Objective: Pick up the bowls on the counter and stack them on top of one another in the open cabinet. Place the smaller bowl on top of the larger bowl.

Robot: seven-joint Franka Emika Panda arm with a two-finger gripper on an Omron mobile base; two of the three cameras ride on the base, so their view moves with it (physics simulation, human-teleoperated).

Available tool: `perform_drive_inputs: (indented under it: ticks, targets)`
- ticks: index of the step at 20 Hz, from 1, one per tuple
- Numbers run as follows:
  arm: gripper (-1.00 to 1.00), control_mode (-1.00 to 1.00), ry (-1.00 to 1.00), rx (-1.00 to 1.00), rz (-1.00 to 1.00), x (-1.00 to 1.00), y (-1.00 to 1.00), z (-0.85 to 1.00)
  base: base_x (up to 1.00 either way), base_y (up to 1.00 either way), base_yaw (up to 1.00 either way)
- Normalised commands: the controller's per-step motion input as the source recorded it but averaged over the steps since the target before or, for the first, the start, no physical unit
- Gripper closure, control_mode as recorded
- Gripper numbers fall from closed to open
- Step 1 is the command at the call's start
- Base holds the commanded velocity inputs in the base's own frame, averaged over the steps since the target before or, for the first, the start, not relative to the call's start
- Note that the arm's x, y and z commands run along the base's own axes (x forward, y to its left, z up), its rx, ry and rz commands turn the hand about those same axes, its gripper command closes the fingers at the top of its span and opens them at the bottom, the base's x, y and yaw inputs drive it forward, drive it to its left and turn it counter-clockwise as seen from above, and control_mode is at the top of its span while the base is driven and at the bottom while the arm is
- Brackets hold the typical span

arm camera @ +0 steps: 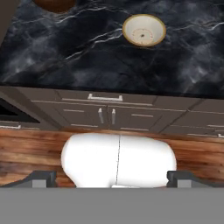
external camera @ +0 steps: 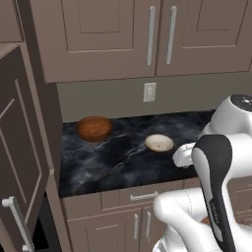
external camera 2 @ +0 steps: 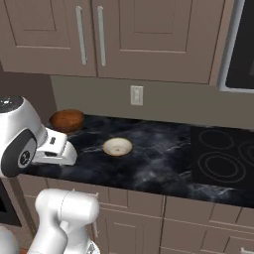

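- The counter [external camera: 123, 162] runs across the middle of the left base view, black with pale veins, and both bowls sit on it, well apart from each other.
- The larger bowl [external camera: 94, 128] is at the left of that view, near the back wall and close to the counter's left end; in the right base view it [external camera 2: 67, 120] sits at the middle left, just above the arm's white hand.
- The smaller bowl [external camera: 159, 143] lies near the middle of the left base view, closer to the counter's front; in the hand view it [arm camera: 144, 30] is at the upper centre-right, cream inside with a brown rim.
- A wall outlet [external camera: 149, 92] sits on the backsplash above and between the bowls.
- Panelled upper cabinets [external camera: 147, 34] with paired silver handles fill the top of both base views.
- A tall open door [external camera: 22, 157] stands at the left edge of the left base view.
- A black cooktop [external camera 2: 223, 156] lies at the right of the right base view.
- Nothing stands between the bowls and the counter's front edge.
- The arm [external camera: 216, 167] is folded at the lower right of the left base view, its hand held back in front of the counter.
- The gripper [arm camera: 111, 177] shows its fingertips [arm camera: 41, 178] far apart at the bottom corners of the hand view, spread wide and holding nothing.
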Motion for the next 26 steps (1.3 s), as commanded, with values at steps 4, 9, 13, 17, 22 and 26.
perform_drive_inputs:
  ticks: [4,9,13,17,22,26]
  targets:
    - [-1.0,1.0,0.0,0.0,0.0,0.0,0.0,0.0,0.6,-0.06,0.0]
    - [-1.0,-1.0,0.0,0.0,0.0,0.02,0.0,0.0,0.0,0.0,0.0]
    - [-1.0,-1.0,0.03,0.0,0.0,0.33,-0.01,-0.06,0.0,0.0,0.0]
    - [-1.0,-1.0,0.0,-0.02,0.0,0.4,-0.01,-0.06,0.0,0.0,0.0]
    - [-1.0,-1.0,0.0,-0.04,0.0,0.39,0.0,-0.05,0.0,0.0,0.0]
    - [-1.0,-1.0,0.0,-0.02,0.0,0.38,-0.01,-0.14,0.0,0.0,0.0]
